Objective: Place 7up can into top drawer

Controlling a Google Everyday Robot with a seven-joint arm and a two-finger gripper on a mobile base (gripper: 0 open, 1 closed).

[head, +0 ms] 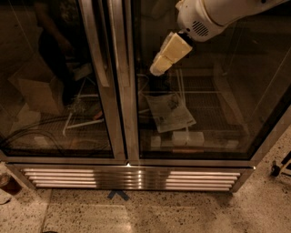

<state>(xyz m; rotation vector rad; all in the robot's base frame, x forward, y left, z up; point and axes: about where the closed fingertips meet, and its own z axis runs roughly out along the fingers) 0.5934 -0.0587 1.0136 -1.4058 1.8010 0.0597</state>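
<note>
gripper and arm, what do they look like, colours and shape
The arm is a smooth white rounded casing with a patch of small vent holes near its wrist. The gripper is pale cream-yellow, blocky, tapering to a rounded tip. It sits near the top centre, in front of the right glass door.

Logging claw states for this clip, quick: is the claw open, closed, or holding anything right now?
Claw: whether open or closed cannot be told, holding nothing; it hangs high in view, in front of the glass-door cooler.
</note>
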